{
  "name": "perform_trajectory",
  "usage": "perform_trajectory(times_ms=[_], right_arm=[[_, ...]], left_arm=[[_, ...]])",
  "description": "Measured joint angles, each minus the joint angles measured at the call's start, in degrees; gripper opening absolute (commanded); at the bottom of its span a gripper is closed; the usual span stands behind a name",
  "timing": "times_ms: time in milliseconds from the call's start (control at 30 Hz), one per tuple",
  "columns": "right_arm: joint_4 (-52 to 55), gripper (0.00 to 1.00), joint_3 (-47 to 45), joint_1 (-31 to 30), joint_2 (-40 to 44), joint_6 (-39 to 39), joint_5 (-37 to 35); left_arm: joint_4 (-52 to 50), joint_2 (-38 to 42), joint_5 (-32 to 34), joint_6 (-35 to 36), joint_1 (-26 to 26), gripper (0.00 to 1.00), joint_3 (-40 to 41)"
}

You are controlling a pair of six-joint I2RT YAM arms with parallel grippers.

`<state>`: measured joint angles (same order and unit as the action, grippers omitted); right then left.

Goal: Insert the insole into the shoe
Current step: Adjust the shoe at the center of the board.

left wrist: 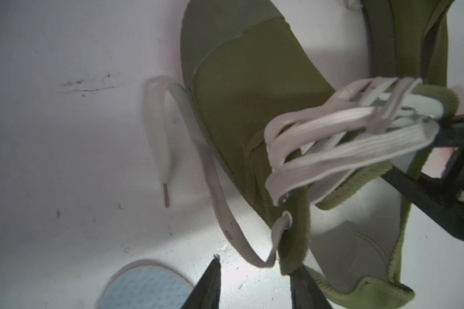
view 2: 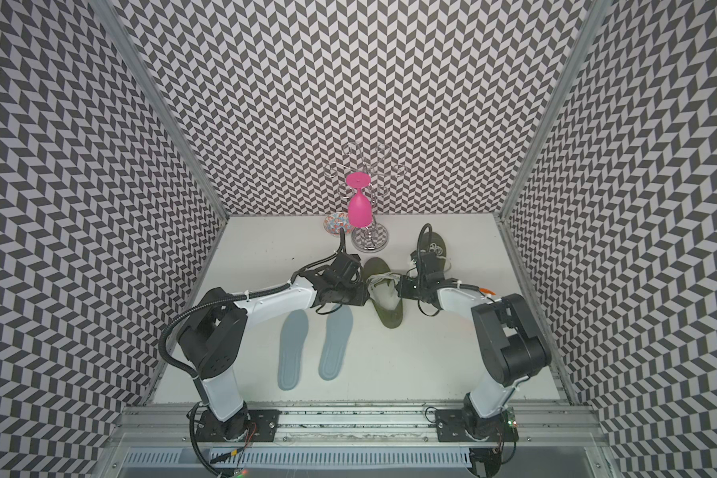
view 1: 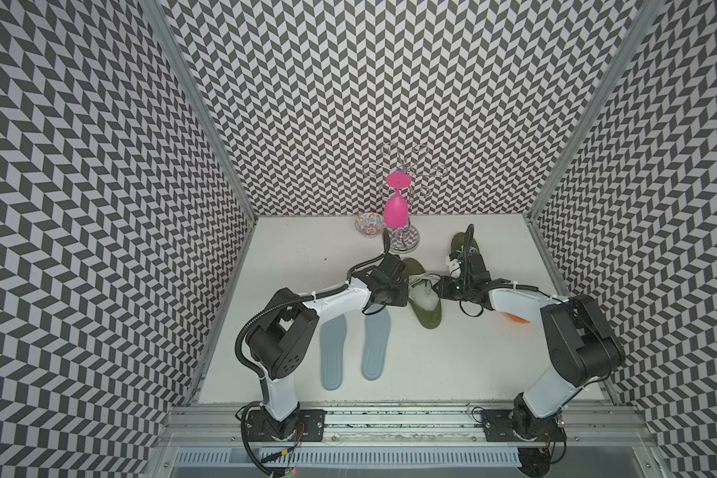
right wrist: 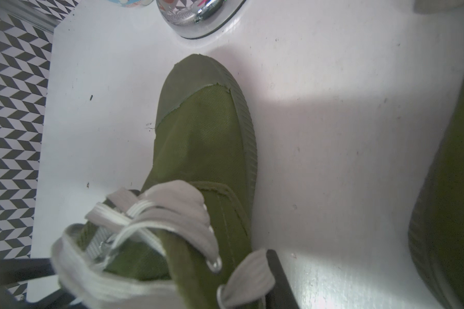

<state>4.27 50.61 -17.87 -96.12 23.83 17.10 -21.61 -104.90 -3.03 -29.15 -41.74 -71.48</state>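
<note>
The step in hand is judged to be the opening of the shoe [view 1: 425,308] ahead of insertion; the shoe is seen mid-table [view 1: 307,256] between the 2 grippers, sole down, toe toward the back wall. The right gripper [right wrist: 156,264] is closed on the shoe's right eyelet flap, threaded with laces [left wrist: 359,155], which are drawn taut and lifted, so the mouth is held wide and the pale lining is exposed. The left gripper [left wrist: 257,264] is seen with its jaws apart and nothing gripped; 1 finger [left wrist: 306,291] lies at the collar [left wrist: 295,240], though contact cannot be told.

No insole is in the shoe; 2 grey-blue insoles are laid flat on the table on the robot's left of it; the nearer insole [view 1: 376,343] is just beside the shoe, its toe end under the left wrist; the farther insole [view 1: 334,351] is beside that.

The step is best done thus: the flap is pulled up and toward the toe, not sideways, so that the shoe is not dragged or tipped; the nearer insole, thin and probably floppy, is pinched at its heel end by the left gripper; it is fed toe first at a shallow angle under the tongue; the loose lace [left wrist: 158,133] is held clear of the mouth. Which insole matches this shoe cannot be told; a 2nd shoe [view 1: 462,244] is partly hidden behind the right arm.
</note>
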Motion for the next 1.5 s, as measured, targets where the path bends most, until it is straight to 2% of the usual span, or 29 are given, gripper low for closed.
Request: perform_trajectory(times_ms=[67, 200, 333, 567, 600, 633, 1067, 1167, 1233, 1367, 1433, 1500], right_arm=[[0.0, 0.18, 0.0, 0.0, 0.0, -0.02, -0.13], [0.07, 0.19, 0.02, 0.0, 0.0, -0.11, -0.44], [0.09, 0.19, 0.04, 0.0, 0.0, -0.24, -0.52], [0.26, 0.2, 0.28, 0.0, 0.0, -0.26, -0.52], [0.31, 0.2, 0.31, -0.02, 0.0, -0.26, -0.5], [0.39, 0.2, 0.35, 0.0, 0.0, -0.26, -0.52], [0.98, 0.21, 0.72, 0.0, 0.0, -0.31, -0.5], [1.44, 0.24, 0.98, 0.0, 0.02, -0.33, -0.42], [1.68, 0.31, 1.01, 0.0, 0.15, -0.39, -0.31], [2.84, 0.55, 0.85, -0.02, 0.92, -0.35, 0.33], [4.26, 0.59, 0.72, -0.37, 1.9, -0.2, 0.79], [6.38, 0.62, 0.57, -0.87, 3.21, 0.37, 0.96]], left_arm=[[-0.63, 0.04, -0.11, 2.29, 0.26, 0.63, -0.83], [-3.02, 0.09, 0.76, 6.88, 0.11, 0.73, -4.61], [-5.2, 0.13, 6.05, 12.96, -1.09, 0.83, -8.83], [-7.87, -1.55, 14.49, 25.7, -4.15, 0.86, -11.04], [-8.02, -2.47, 15.08, 27.26, -4.39, 0.9, -11.82], [-8.07, -3.32, 15.58, 28.39, -4.55, 0.91, -12.5], [-8.09, -12.02, 18.36, 34.47, -5.11, 0.88, -20.02], [-8.02, -14.49, 18.38, 35.15, -5.2, 0.81, -22.08], [-8.0, -15.8, 18.34, 35.63, -5.2, 0.67, -23.12], [-8.31, -16.96, 16.37, 36.22, -5.18, 0.38, -25.05], [-8.59, -16.92, 14.78, 35.98, -5.14, 0.23, -25.81], [-9.38, -16.92, 12.57, 34.99, -4.94, 0.17, -26.71]])
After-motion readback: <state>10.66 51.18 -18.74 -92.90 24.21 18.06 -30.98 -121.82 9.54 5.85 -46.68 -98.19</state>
